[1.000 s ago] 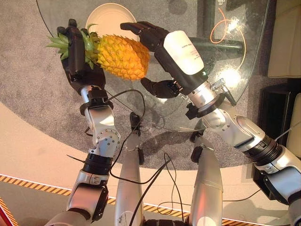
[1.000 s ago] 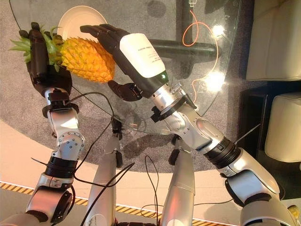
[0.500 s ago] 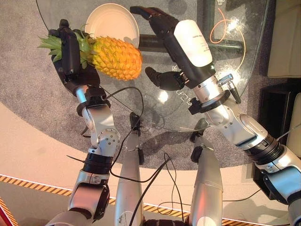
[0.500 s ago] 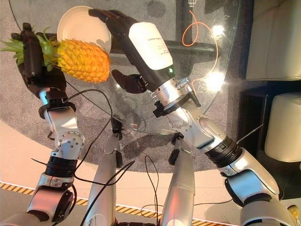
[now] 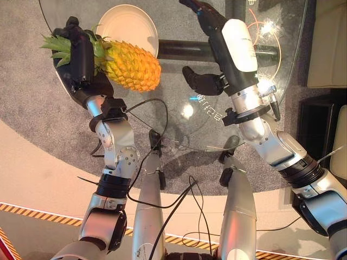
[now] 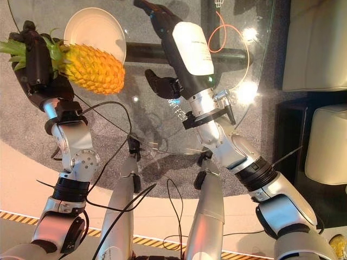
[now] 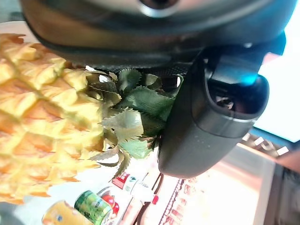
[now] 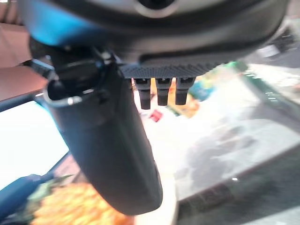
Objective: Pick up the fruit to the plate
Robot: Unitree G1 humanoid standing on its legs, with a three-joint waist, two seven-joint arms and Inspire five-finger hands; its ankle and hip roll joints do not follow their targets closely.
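Pineapple [image 5: 132,66], one only, golden-yellow with a spiky green crown, hangs above the round glass worktop [image 5: 179,116], its body lapping the near edge of the single white plate [image 5: 129,24]. The left hand [image 5: 81,59] is curled round its crown. The right hand [image 5: 217,32] is spread wide, holding nothing, beside the plate.

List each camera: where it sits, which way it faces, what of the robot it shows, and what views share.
Left eye view: on the head, looking down at the glass table, the plate and both arms.
Right eye view: beside it, same scene.
Left wrist view: along the left robot hand curled round the pineapple crown.
Right wrist view: along the open right robot hand, above the table.
Shared: the pineapple shows in all.
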